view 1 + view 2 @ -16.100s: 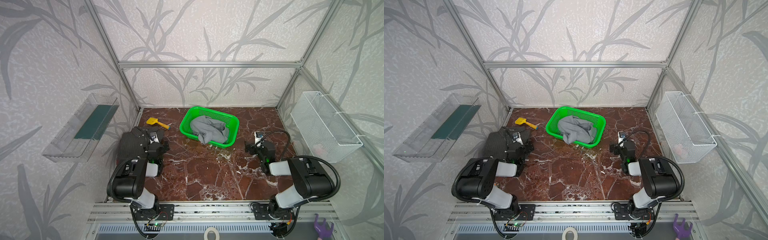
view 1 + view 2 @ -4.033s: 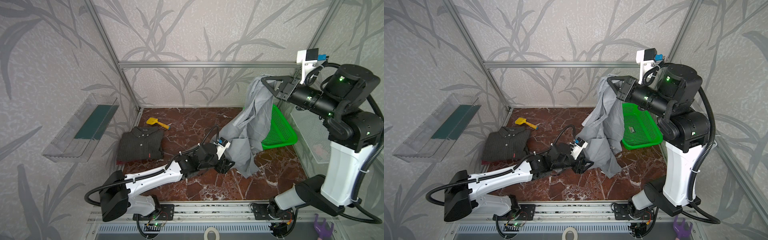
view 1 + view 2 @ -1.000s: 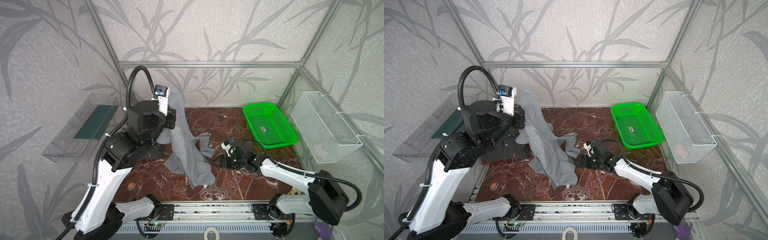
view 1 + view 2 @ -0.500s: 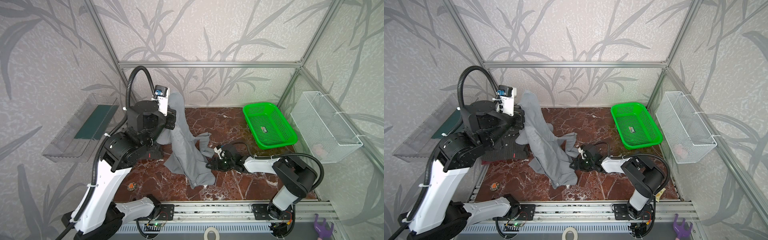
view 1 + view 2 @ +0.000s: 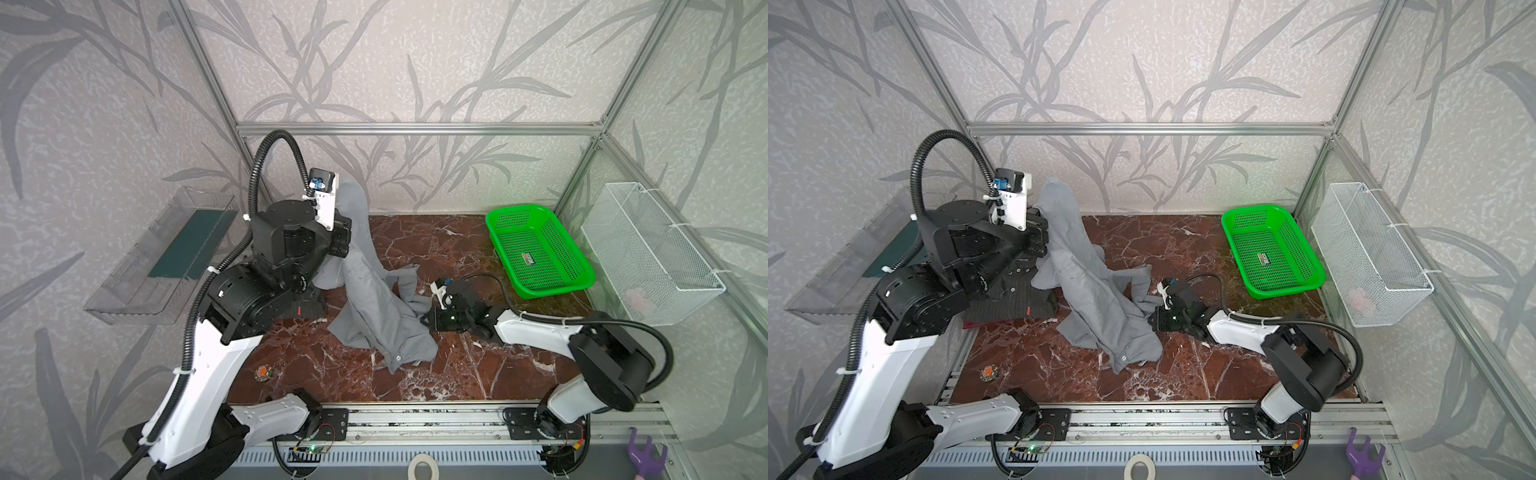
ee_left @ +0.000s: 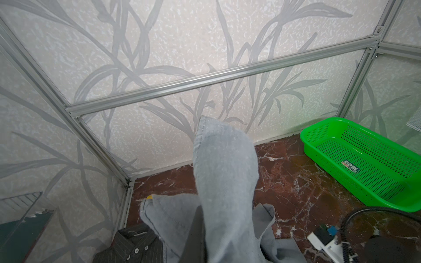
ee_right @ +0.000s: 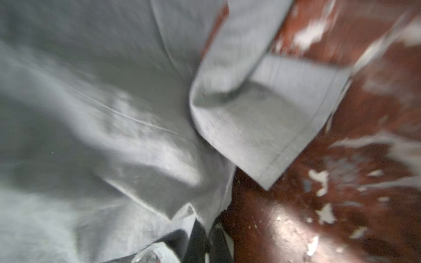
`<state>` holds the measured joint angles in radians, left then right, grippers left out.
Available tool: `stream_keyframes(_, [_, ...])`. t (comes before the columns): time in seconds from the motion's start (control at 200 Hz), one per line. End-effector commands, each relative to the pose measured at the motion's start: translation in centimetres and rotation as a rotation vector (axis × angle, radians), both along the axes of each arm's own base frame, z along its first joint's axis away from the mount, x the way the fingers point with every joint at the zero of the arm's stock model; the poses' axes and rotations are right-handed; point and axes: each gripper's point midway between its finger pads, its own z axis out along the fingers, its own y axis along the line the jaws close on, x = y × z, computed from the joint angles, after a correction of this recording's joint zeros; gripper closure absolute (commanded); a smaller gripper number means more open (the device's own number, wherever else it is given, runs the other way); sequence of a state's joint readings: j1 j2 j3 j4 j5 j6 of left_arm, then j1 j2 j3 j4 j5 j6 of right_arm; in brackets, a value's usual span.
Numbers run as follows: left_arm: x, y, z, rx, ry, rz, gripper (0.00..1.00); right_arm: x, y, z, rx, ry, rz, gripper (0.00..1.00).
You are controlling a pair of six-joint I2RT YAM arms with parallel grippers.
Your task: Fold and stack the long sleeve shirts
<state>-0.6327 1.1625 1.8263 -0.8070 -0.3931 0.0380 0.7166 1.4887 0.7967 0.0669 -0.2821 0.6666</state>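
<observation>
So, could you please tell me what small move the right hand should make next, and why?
Probably lift slightly and pull rightward, away from the left hand. The right hand seems shut on the grey shirt down at the table, while the left hand holds it high, so the cloth hangs bunched.

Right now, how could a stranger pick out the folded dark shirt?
Look at the red marble table, at its left edge. The dark shirt lies flat there; unlike the light grey shirt beside it, it is pinstriped charcoal and folded.

Pale walls with grey leaf-patterned wallpaper [image 5: 415,62] and silver aluminium frame bars [image 5: 415,129] surround me; below me lies a reddish-brown marble tabletop [image 5: 457,374].
</observation>
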Motion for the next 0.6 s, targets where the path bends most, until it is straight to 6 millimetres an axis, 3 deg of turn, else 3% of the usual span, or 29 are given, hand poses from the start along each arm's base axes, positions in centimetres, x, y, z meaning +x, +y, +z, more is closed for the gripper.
stream_keyframes(0.0, [0.2, 0.8, 4.1, -0.015, -0.157, 0.040, 1.00, 4.3, -4.7, 7.7, -0.152, -0.272, -0.085, 1.00])
stream_keyframes(0.125, [1.4, 1.1, 7.5, -0.058, -0.304, 0.102, 1.00, 8.0, -8.9, 16.1, -0.134, -0.411, -0.181, 1.00])
stream_keyframes(0.295, [4.9, -0.6, 10.6, -0.070, -0.428, 0.116, 1.00, 11.9, -11.8, 27.5, -0.065, -0.612, -0.254, 1.00])
stream_keyframes(0.445, [9.4, -1.6, 12.3, -0.100, -0.474, 0.122, 1.00, 15.2, -13.6, 34.8, -0.015, -0.731, -0.301, 1.00])
stream_keyframes(0.595, [13.4, -2.0, 14.4, -0.162, -0.571, 0.117, 1.00, 17.8, -13.5, 41.0, 0.036, -0.864, -0.300, 1.00])
